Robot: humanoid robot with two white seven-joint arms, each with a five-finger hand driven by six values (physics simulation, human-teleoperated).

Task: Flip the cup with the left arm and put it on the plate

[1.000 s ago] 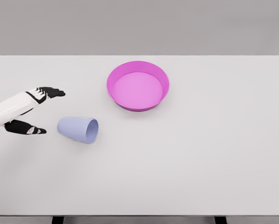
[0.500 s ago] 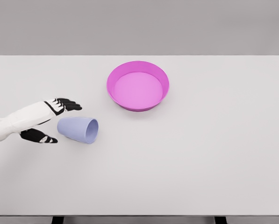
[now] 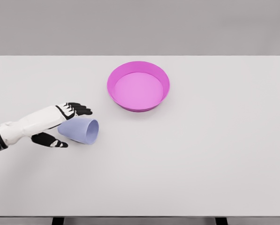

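A pale blue cup (image 3: 81,131) lies on its side on the white table (image 3: 200,154), its mouth facing right. My left hand (image 3: 67,125) reaches in from the left and straddles the cup's closed end. Its black fingers (image 3: 79,110) extend over the cup's top, and the thumb (image 3: 52,141) lies below and to the left of it. The hand is open, its fingers spread around the cup without closing on it. The magenta plate (image 3: 138,86) stands farther back and to the right, with nothing in it. My right arm is out of view.
The table's front edge runs along the bottom of the picture, and its back edge meets a grey wall behind the plate.
My left hand has moved right and slightly down, from well left of the cup to over its closed end. The cup and the plate have not moved.
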